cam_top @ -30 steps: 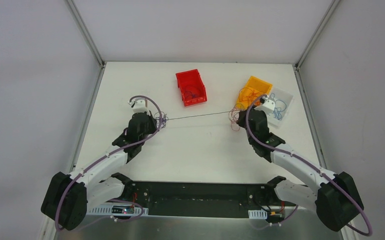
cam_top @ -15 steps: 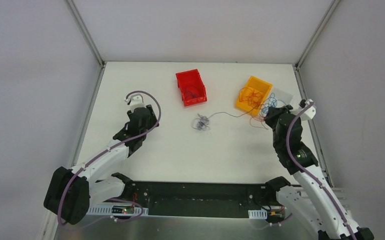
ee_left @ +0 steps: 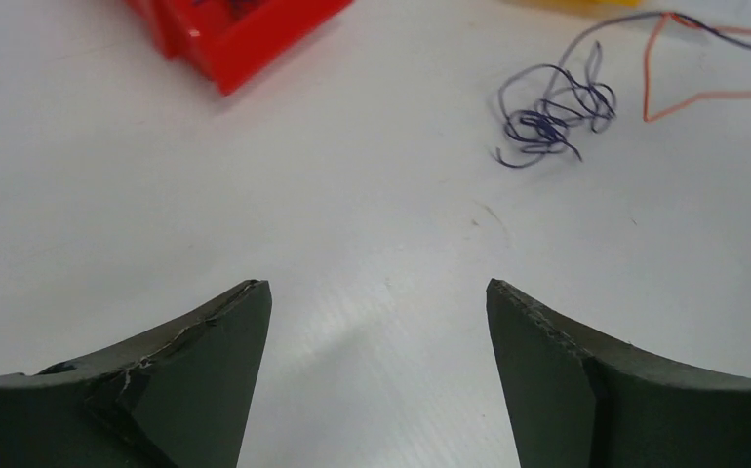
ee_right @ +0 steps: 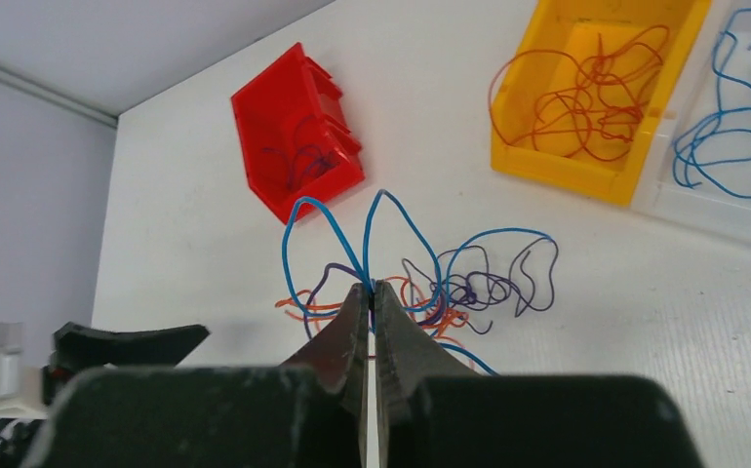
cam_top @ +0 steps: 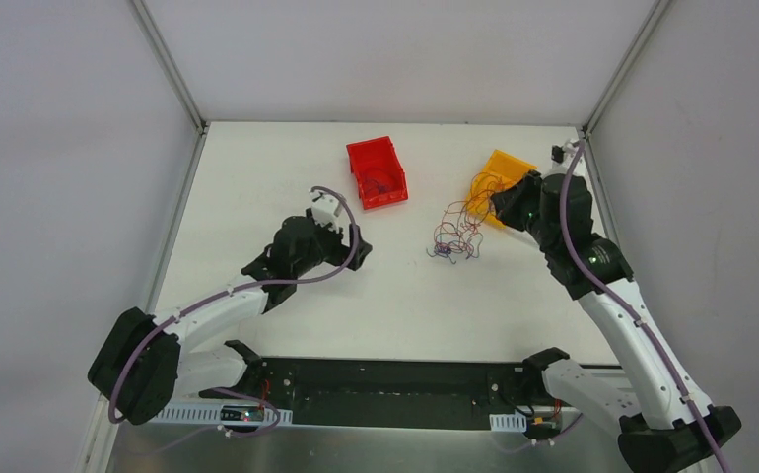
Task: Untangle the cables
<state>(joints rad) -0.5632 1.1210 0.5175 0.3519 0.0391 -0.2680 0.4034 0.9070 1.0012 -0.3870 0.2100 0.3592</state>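
Cables (cam_top: 451, 236): a loose knot of red-orange, blue and purple strands, right of centre on the white worktop (cam_top: 257, 177), partly lifted. Nearest, the left arm (cam_top: 218, 301) reaches in from the near edge; left jaws spread wide and empty, facing a purple clump (ee_left: 552, 112) across bare worktop. Farther on, the right arm (cam_top: 612, 286) hangs over the knot; right jaws pressed together, pinching a blue strand (ee_right: 352, 263) whose loops rise from the knot. Beyond stand a red bin (cam_top: 377, 172), a yellow bin (ee_right: 567, 171) of orange strands and a clear tray (ee_right: 723, 216) of blue ones. Step in hand, by judgement: drawing one blue strand free. The next move probably calls for the left jaws to pin the purple clump while the right pulls toward the clear tray. Room is open at centre; the right arm works close to the far right corner and the wall (cam_top: 711, 197).
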